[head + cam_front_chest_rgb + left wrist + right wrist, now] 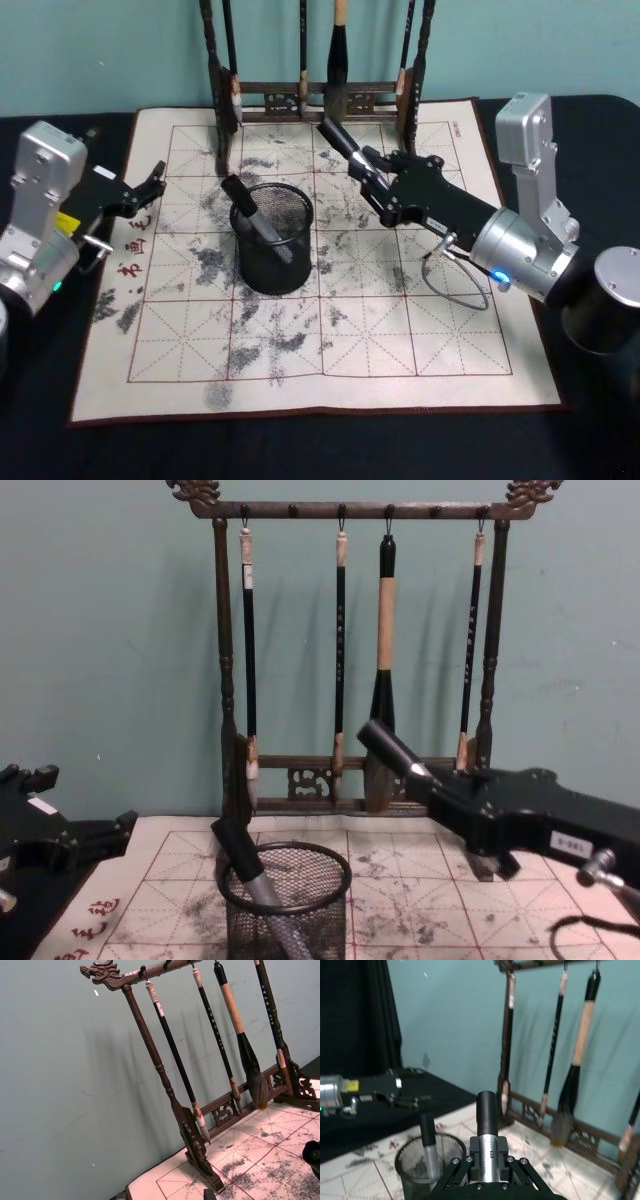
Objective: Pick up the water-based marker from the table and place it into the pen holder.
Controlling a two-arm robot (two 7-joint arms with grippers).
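- The black bench (300, 445) carries a white practice mat (420, 350) with red squares and grey ink smudges. The pen holder (272, 245) stands on the mat, near its middle.
- One other marker (252, 212) already leans inside the pen holder. Its black cap sticks out over the left side of the rim.
- Well to the left of the pen holder, the left pincer (150, 188) sits low by the mat's edge and does no work. I cannot tell if it is open or shut.
- Just behind and to the right of the pen holder, the right pincer (372, 172) is closed tight on the water-based marker (345, 145).
- The water-based marker is up in the air, higher than the pen holder's rim. It is tilted, with its black cap pointing up and to the left. It is not over the opening yet.
- I think the pick-up is done and only the carry and drop are left.
- Behind the pen holder stands the brush rack (320, 100) with its hanging brushes (385, 630).
- The raised cap is close to the brush rack, so a wide swing could knock a brush.
- The leaning other marker takes up room, so the new one could bump it.
- A letting go too early could bounce the water-based marker off the rim, and a push from the side might tip the pen holder.
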